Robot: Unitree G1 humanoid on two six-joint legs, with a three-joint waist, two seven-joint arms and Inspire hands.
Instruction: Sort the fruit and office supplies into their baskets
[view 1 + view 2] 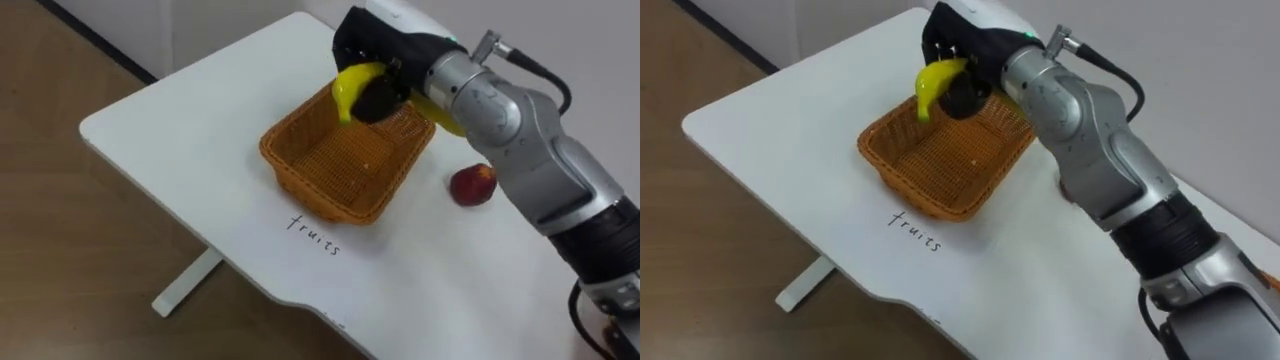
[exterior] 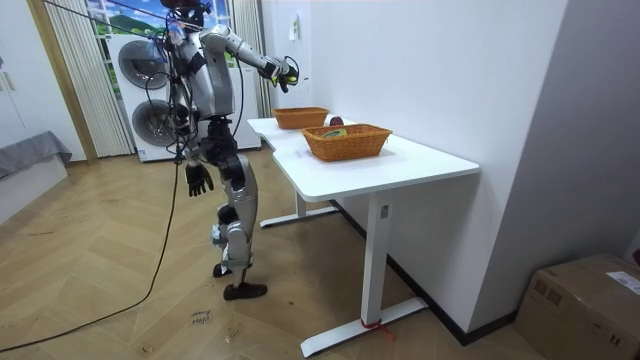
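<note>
While above basket [image 1: 318, 195], gripped banana [image 1: 350, 84] in curled right robot hand [image 1: 372, 48]; risked clipping far rim, tumbling onto surface [image 1: 195, 130].

A white table [image 1: 190, 140] stands against a pale wall [image 2: 450, 70] on a herringbone wooden floor [image 2: 110, 300]. Behind it, two washing machines [image 2: 150, 65] are stacked beside a long light curtain [image 2: 70, 70]. A cardboard box [image 2: 590, 300] sits on the floor at the room view's right, and a grey cushioned seat [image 2: 30, 160] at its left.
</note>
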